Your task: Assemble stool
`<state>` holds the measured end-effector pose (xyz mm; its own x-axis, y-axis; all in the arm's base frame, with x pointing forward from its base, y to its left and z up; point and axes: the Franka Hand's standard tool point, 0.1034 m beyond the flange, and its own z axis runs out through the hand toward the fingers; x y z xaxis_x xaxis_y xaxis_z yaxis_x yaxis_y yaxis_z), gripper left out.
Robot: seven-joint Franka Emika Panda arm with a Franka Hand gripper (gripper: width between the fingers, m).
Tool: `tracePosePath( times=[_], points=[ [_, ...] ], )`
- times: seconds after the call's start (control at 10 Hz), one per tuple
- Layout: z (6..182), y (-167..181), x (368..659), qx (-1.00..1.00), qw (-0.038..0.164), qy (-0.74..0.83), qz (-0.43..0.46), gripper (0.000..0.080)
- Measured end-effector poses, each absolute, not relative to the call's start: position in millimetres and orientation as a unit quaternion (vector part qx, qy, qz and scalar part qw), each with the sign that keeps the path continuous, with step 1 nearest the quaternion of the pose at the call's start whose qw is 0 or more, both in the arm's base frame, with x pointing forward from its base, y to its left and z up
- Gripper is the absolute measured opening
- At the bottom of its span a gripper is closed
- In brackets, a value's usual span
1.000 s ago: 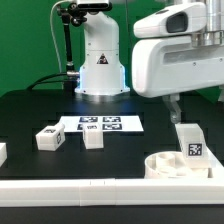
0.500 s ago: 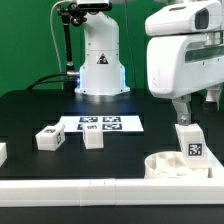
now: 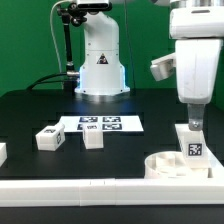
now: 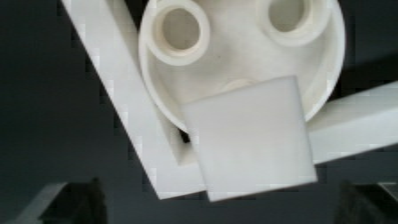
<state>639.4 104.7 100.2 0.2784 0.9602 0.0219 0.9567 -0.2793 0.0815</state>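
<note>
Plastic, white and matte, forms every part: a blocky leg (image 3: 48, 138) and a second leg (image 3: 93, 137) lie by the marker board (image 3: 100, 123), at its end on the exterior view's left. Well off its other end, a tagged upright leg (image 3: 190, 145) stands in a socket of the thick round seat (image 3: 165, 166) with smooth sockets. The gripper (image 3: 192, 122) hangs over that leg, jaws wide, holding nothing.

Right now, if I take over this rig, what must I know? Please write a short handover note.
Gripper: open, empty, hovering just above the upright leg.
Parts: that leg stands in the seat at the exterior view's right; a second leg and a third leg sit loose by the marker board.
Done: one leg is set in the seat, perhaps not fully screwed in.
Left: grasp each loose leg and fit it to the seat.
</note>
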Motion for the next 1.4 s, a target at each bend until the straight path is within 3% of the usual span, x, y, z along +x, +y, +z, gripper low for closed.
tracePosePath(
  times=[0.3, 0.7, 0.8, 0.9, 1.0, 1.1, 1.4],
  points=[
    [90.2, 109, 635, 0.72, 0.045, 0.692, 0.012, 0.0648],
    [80.9, 107, 632, 0.706, 0.046, 0.707, 0.003, 0.0648],
    [79.3, 107, 631, 0.707, 0.045, 0.705, 0.002, 0.052],
    [78.1, 107, 631, 0.708, 0.044, 0.705, 0.0, 0.052],
    [77.7, 106, 630, 0.708, 0.044, 0.705, 0.0, 0.0382],
    [77.6, 106, 630, 0.708, 0.044, 0.705, 0.0, 0.034],
    [77.6, 106, 630, 0.73, 0.043, 0.682, 0.001, 0.034]
  ],
)
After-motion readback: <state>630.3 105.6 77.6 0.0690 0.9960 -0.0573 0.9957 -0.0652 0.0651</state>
